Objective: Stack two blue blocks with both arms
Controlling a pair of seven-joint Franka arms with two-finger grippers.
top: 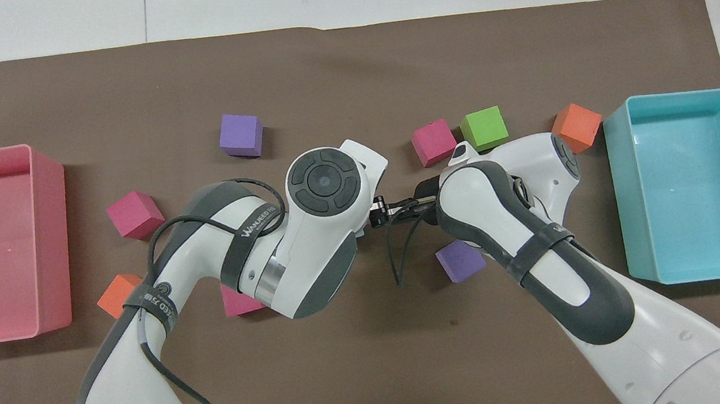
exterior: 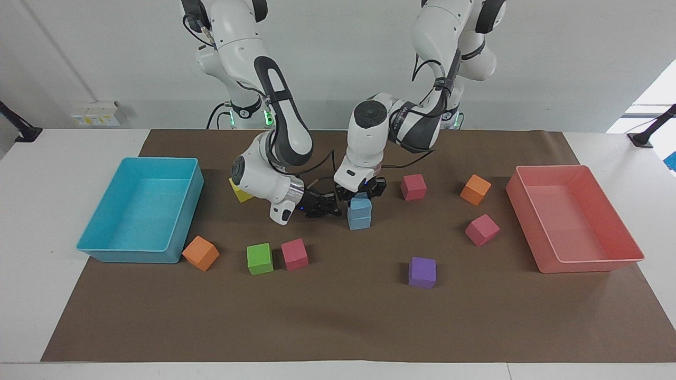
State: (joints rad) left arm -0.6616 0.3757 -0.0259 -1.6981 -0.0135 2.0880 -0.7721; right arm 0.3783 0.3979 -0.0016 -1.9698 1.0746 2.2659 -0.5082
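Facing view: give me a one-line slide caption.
Left gripper shut on upper blue block, stacked on lower blue block; right gripper shut beside it.
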